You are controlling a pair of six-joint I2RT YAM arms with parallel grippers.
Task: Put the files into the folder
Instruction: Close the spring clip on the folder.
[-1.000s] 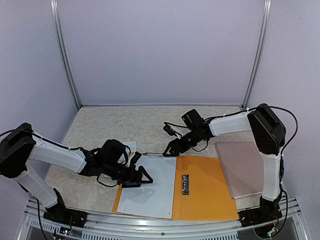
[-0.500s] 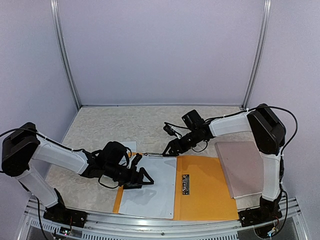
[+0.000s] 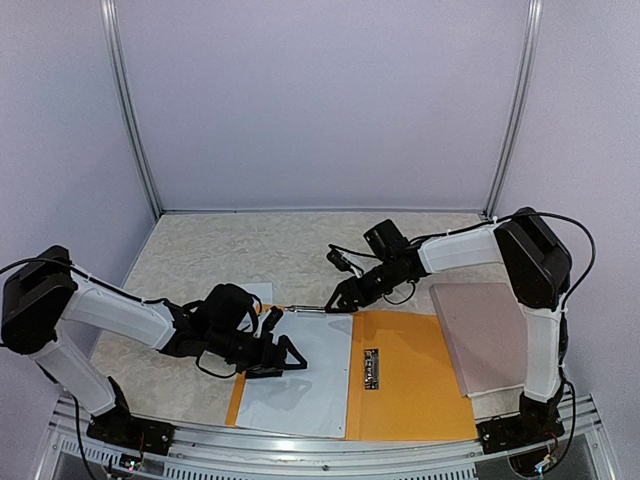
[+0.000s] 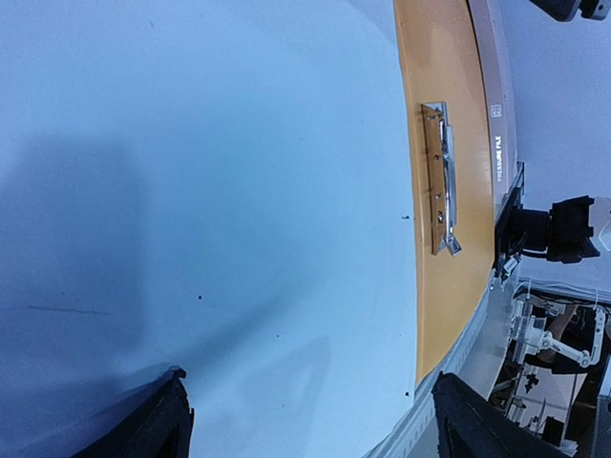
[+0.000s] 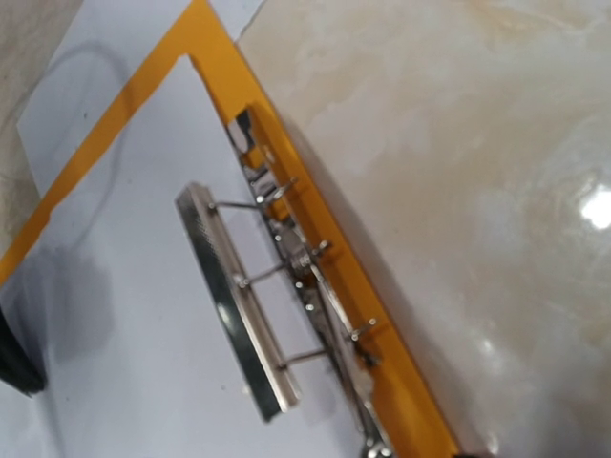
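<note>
L claw (image 3: 272, 350) spread wide, low over files (image 3: 300, 378). In last sec it stays about still, same spread. Files flat on left half of open folder (image 3: 410, 375), barely shifted. R claw (image 3: 342, 296) at folder's far edge by clip (image 5: 272, 305), no move; grip can't tell. Clip bar looks raised. Judgement: sheets abt seated, just squaring up; clamping + closing still to do.
</note>
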